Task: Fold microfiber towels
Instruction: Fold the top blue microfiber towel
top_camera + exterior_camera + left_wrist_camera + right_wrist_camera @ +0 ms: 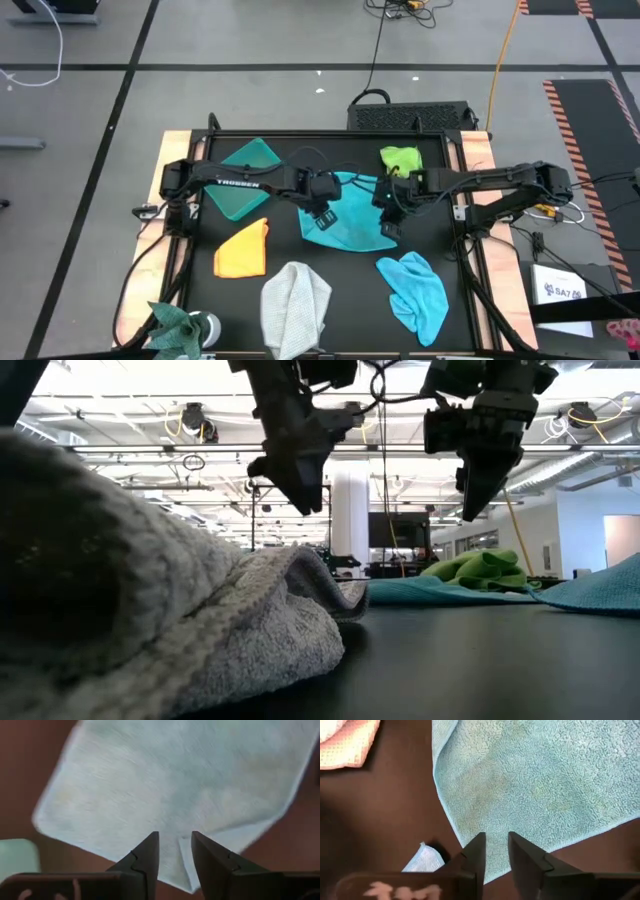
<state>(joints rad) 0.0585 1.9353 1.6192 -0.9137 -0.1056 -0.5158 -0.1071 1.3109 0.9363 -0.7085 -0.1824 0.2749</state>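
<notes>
A teal towel [350, 222] lies spread on the black table top at its middle; it also shows in the wrist views [175, 785] [535, 785]. My left gripper [325, 215] hangs over its left part and my right gripper [390, 225] over its right part. Both are open by a narrow gap with nothing between the fingers. In the low view both grippers [310, 500] [470, 510] hang clear above the table. An orange towel [243, 250], a grey towel [295, 305], a light blue towel [415, 290] and a lime green towel [400, 158] lie around it.
A teal plastic bin [245, 175] stands at the far left under the left arm. A dark green crumpled cloth [175, 322] sits at the near left corner. The grey towel [150, 620] fills the near left of the low view.
</notes>
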